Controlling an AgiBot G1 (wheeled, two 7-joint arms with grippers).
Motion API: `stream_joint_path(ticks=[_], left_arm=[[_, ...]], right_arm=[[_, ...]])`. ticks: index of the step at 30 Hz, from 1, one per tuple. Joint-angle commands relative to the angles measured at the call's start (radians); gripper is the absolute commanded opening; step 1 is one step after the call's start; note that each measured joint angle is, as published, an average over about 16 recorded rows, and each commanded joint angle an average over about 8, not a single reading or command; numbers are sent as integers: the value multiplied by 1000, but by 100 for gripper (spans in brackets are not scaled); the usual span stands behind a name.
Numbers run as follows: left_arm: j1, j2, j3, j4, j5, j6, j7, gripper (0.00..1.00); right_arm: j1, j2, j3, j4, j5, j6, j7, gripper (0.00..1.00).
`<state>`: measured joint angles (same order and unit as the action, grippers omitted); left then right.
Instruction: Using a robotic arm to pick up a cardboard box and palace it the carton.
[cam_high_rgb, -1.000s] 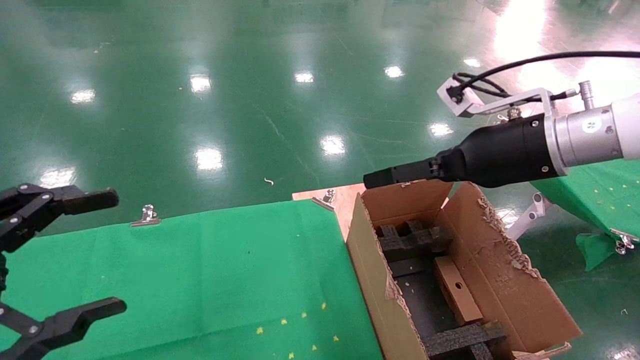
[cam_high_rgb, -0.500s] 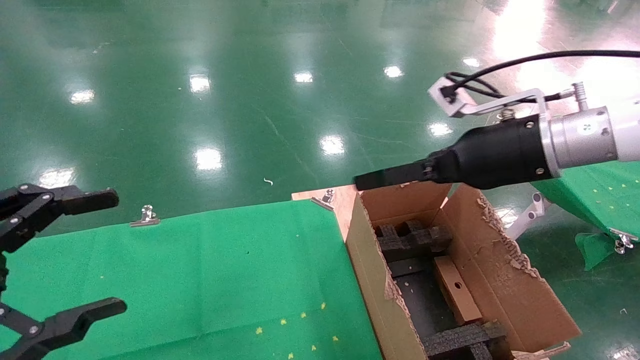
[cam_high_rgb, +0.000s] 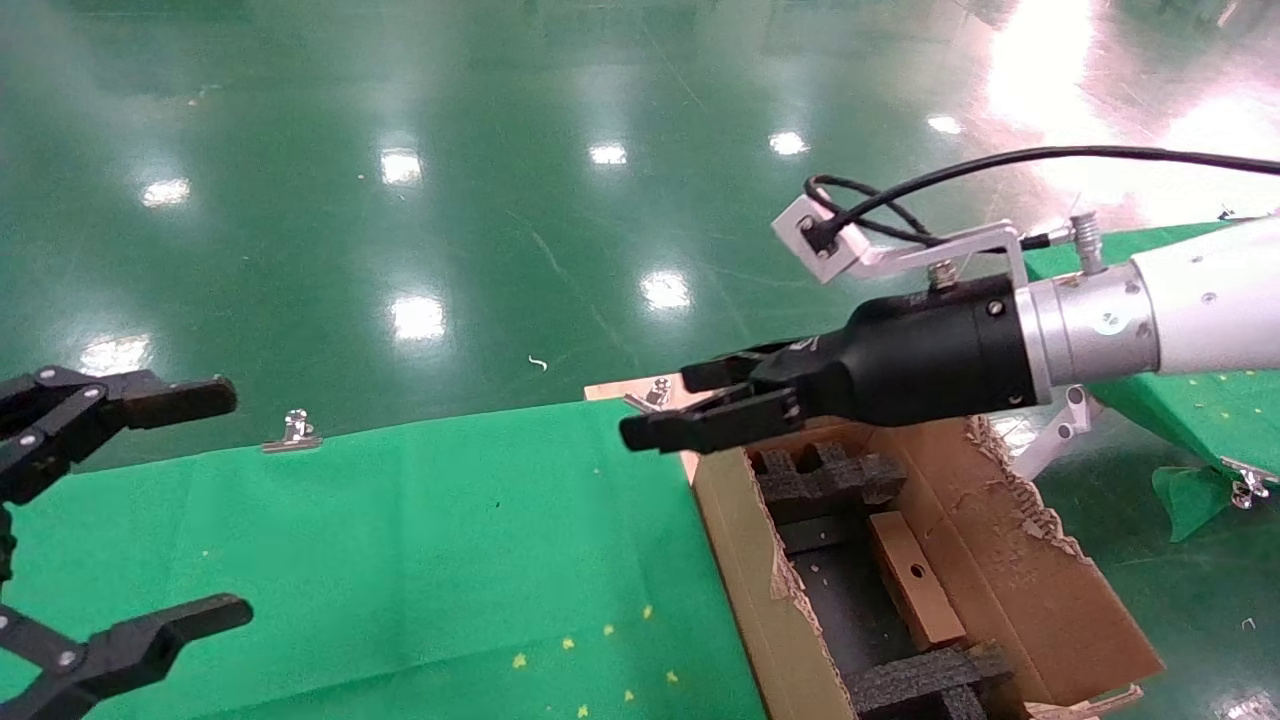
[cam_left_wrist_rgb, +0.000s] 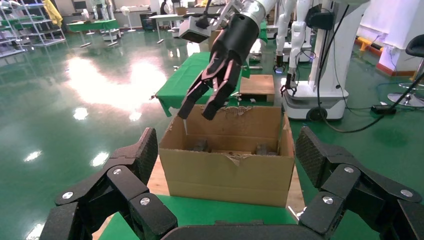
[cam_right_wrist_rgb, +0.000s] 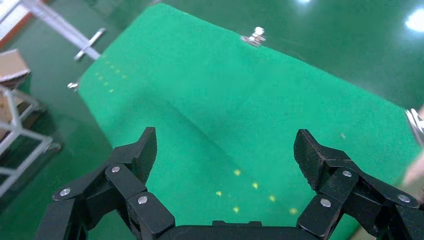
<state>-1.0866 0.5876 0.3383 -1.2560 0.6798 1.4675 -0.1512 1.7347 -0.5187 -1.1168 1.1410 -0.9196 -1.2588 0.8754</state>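
While the left gripper (cam_high_rgb: 150, 520) hangs parked over the table's (cam_high_rgb: 400, 540) left edge with its fingers (cam_high_rgb: 170, 400) spread wide and nothing between them, the work sits at the other side. Going rightward across the green cloth, no small box lies on the table as far as the head view shows. The right gripper (cam_high_rgb: 680, 405) of the robotic arm (cam_high_rgb: 1100, 325) hovers above the table's far right corner, just over the far left corner of the carton (cam_high_rgb: 1010, 590), its fingers (cam_high_rgb: 700, 430) released and empty; its own wrist view looks down on bare green cloth. Farther right, the cardboard box (cam_high_rgb: 912, 578) already lies inside the carton, tilted against the right inner wall, between the black foam inserts (cam_high_rgb: 825, 478) at the far end and those at the near end. Judging from this, the placing looks done, and what remains seems only to carry the arm clear. Whether the box is fully seated cannot be told.
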Motion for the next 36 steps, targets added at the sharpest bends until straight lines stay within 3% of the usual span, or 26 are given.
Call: stream_joint_path(ticks=[1,36], left_arm=[[0,0,0,0,0,0,0,100],[0,0,0,0,0,0,0,100]], right_arm=[[-32,-5,41,7,9,-12,-34,100],[-600,-84,760,130,172,-215,-625,100]])
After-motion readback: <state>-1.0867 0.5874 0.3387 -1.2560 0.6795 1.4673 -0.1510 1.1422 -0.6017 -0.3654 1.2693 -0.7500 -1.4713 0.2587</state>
